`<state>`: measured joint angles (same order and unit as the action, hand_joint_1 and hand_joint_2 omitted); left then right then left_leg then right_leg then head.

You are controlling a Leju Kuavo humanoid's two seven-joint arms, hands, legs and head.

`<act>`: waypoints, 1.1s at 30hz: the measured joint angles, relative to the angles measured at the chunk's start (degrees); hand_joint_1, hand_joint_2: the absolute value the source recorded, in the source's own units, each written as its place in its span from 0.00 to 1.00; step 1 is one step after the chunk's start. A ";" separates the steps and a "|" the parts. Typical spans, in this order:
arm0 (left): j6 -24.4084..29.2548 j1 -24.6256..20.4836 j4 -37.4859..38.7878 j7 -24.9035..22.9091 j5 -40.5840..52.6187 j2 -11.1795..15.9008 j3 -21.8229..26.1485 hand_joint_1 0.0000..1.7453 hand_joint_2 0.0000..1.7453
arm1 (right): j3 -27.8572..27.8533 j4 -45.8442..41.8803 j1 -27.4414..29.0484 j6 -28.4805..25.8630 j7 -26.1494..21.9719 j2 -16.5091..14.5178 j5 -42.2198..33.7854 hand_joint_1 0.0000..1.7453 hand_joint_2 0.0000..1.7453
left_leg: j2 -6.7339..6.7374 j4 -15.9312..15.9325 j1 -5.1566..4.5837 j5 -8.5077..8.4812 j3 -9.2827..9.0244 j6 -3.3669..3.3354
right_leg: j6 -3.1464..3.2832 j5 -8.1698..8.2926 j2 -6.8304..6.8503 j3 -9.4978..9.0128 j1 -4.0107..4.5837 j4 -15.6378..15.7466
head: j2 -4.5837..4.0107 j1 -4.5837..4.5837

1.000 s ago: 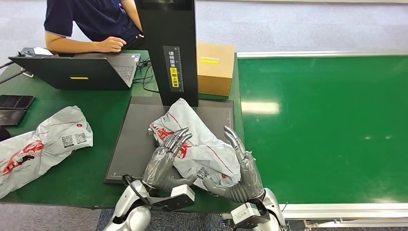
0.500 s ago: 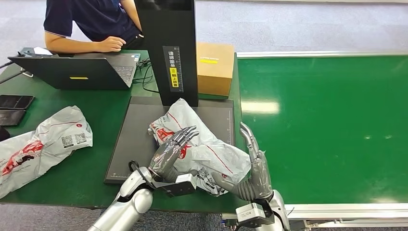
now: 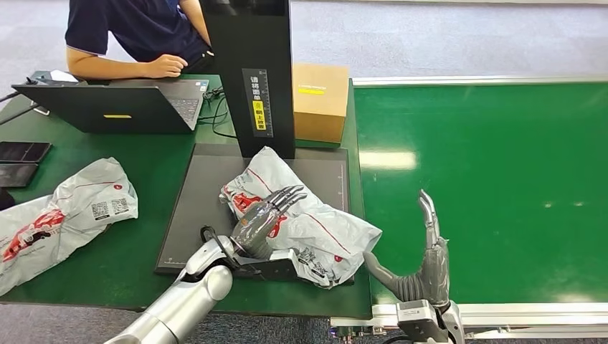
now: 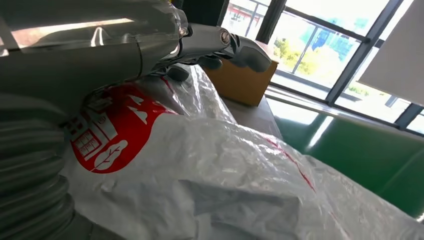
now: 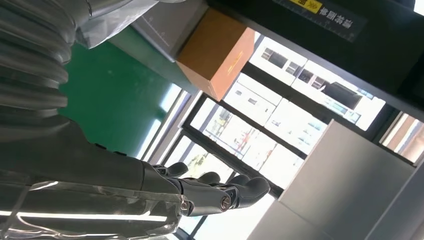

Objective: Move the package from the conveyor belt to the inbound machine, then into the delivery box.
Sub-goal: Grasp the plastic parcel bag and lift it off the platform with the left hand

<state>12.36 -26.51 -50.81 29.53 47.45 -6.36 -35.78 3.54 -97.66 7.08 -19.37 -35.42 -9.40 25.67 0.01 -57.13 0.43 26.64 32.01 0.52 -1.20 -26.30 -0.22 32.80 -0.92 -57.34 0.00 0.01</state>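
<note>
Two hands of mine are in play. My left hand (image 3: 267, 221) lies with fingers stretched flat along the crumpled white plastic mailer bag with red printing (image 3: 315, 229), which sits in the lower middle of the head view on the dark grey flat platform of the inbound machine (image 3: 208, 208), its near corner overhanging the platform's edge. From the left wrist view the fingers (image 4: 227, 42) press on the bag's top rather than wrap it; whether my thumb is tucked under a fold I cannot tell, so I won't call this a grip.

My right hand (image 3: 423, 265) stands apart from the bag at the lower right of the head view, over the green conveyor belt (image 3: 487, 165), palm turned toward the bag, fingers close together and pointing up, holding nothing.

I judge the bag light, soft and slippery: the film is glossy and creased, and it will sag and slide rather than lift as a slab. A one-handed flat press will probably just skid it. Better to pinch a bunched fold near the full middle, or squeeze it between both palms from opposite sides.
</note>
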 joint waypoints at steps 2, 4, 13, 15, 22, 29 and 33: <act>-0.05 -0.56 1.67 -0.20 0.10 -0.44 -0.41 0.00 1.00 | -0.42 -0.26 0.67 -0.46 -0.08 0.00 -0.05 0.00 1.00 | 0.00 0.00 0.00 0.00 0.00 0.00 | 0.00 0.00 0.00 0.00 0.00 0.00 | 0.00 0.01; 0.10 -1.15 3.47 -0.50 0.46 -0.85 -0.69 0.00 1.00 | -0.60 -0.33 1.42 -1.14 -0.24 0.00 -0.21 0.00 1.00 | 0.00 0.01 0.00 0.00 0.00 0.00 | 0.00 0.00 0.00 -0.01 0.00 0.00 | 0.00 0.01; 1.55 -3.09 10.38 -2.22 2.49 -2.34 -0.83 1.00 1.00 | -0.63 -0.26 2.43 -3.23 -0.74 0.02 -1.06 0.00 1.00 | -0.01 0.01 0.00 0.00 -0.21 0.00 | 0.00 0.00 0.01 -0.26 0.00 0.00 | 0.00 0.02; 1.72 -3.09 11.10 -2.30 2.80 -2.56 -0.82 1.00 1.00 | -0.63 -0.21 2.41 -3.55 -0.62 0.02 -1.25 0.00 1.00 | -0.01 0.01 0.00 0.00 -0.28 0.00 | 0.00 0.00 0.01 -0.35 0.00 0.00 | 0.00 0.01; 6.17 -1.58 10.76 -1.51 2.43 -2.67 1.02 1.00 1.00 | -0.63 0.20 2.34 -4.99 -0.06 0.02 -1.56 0.00 1.00 | -0.01 0.02 0.00 0.00 -0.47 0.00 | 0.01 0.01 0.00 -0.51 0.00 0.00 | 0.00 0.01; 14.43 5.95 -0.80 -2.15 3.73 -2.20 6.75 1.00 1.00 | -0.63 0.03 2.77 -4.24 0.49 -0.01 -0.42 0.00 1.00 | 0.00 0.03 0.01 0.01 -0.36 0.01 | 0.02 -0.02 0.00 -0.40 0.01 0.00 | 0.00 0.01; 18.10 11.74 -12.02 -0.69 2.97 -1.71 11.50 1.00 1.00 | -0.63 -0.02 2.91 -3.75 0.78 -0.02 0.37 0.00 1.00 | 0.00 0.03 0.01 0.02 -0.22 0.01 | 0.03 -0.04 0.00 -0.27 0.01 0.00 | 0.00 0.01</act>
<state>30.47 -14.76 -62.83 28.84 50.42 -8.06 -24.28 2.91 -97.68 9.99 -23.12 -34.64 -9.42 26.04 0.01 -57.09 0.44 26.66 31.79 0.53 -1.17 -26.34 -0.22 32.53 -0.91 -57.34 0.00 0.02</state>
